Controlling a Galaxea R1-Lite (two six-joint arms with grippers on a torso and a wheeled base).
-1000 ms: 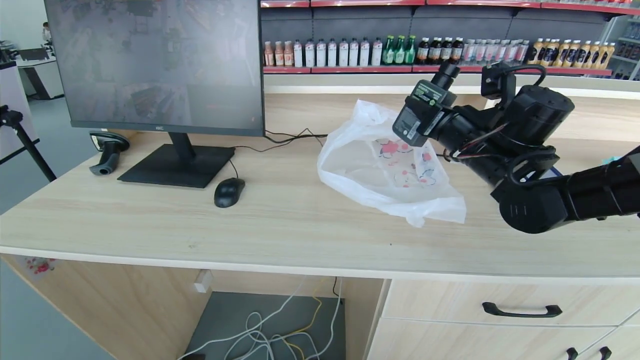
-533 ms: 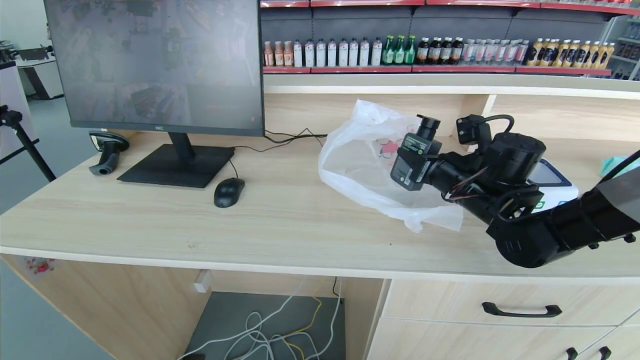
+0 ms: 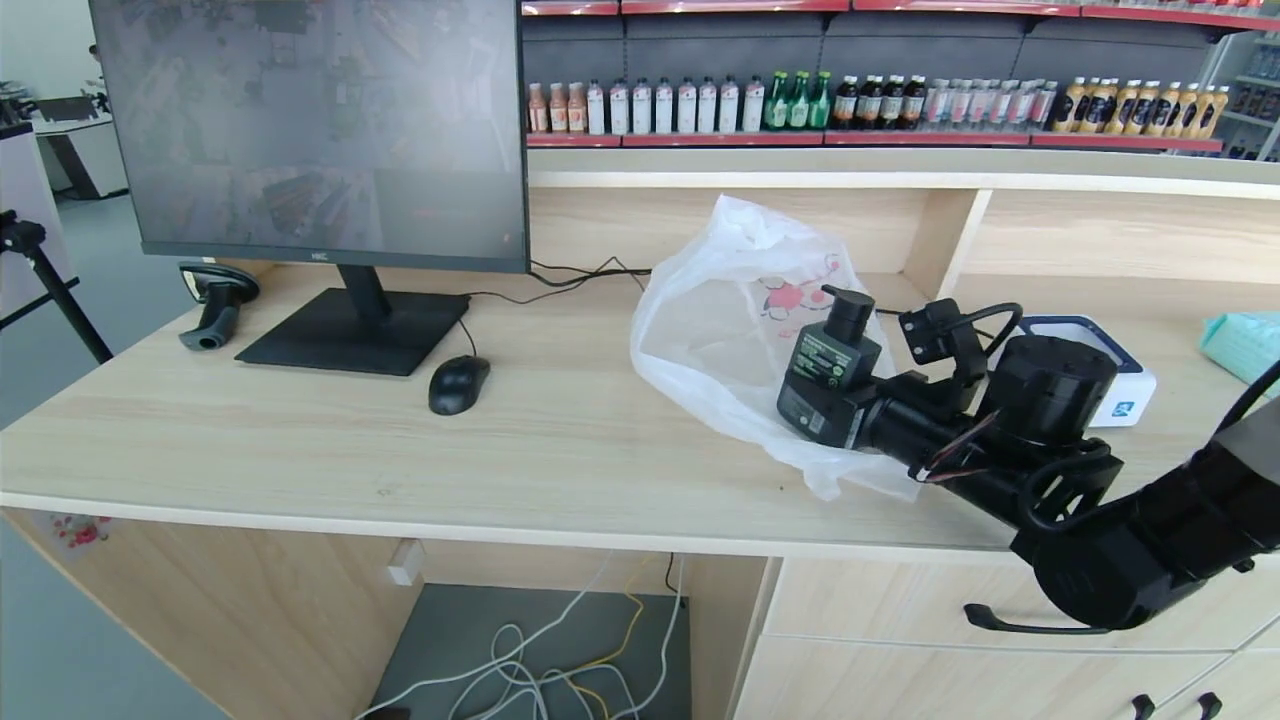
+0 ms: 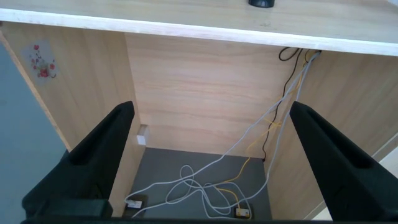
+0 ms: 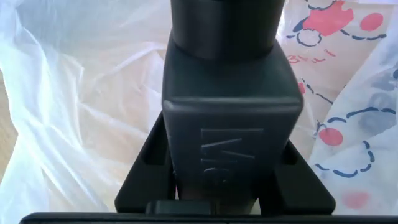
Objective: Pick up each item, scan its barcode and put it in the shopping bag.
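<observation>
A dark, square-bodied bottle (image 3: 830, 378) with a black cap is held around its middle by my right gripper (image 3: 852, 418), which is shut on it. The bottle stands nearly upright, just above the counter, in the open mouth of the white shopping bag (image 3: 715, 320). The bag is printed with red and blue shapes and lies crumpled on the counter. In the right wrist view the bottle (image 5: 230, 124) sits between the black fingers (image 5: 146, 171), with the bag (image 5: 74, 106) right behind it. My left gripper (image 4: 211, 149) is open in front of the counter's edge, holding nothing.
On the counter's left are a monitor (image 3: 310, 130), a black mouse (image 3: 458, 384) and a handheld scanner (image 3: 214, 300). A white box-shaped scanner (image 3: 1128, 388) and a teal pack (image 3: 1240, 342) lie at the right. Shelves of bottles (image 3: 800, 100) line the back wall. Cables (image 4: 205, 186) lie under the counter.
My right arm has come down and toward the counter's front with the bottle, from above the bag to low in its open mouth. The bag's front edge has shifted a little.
</observation>
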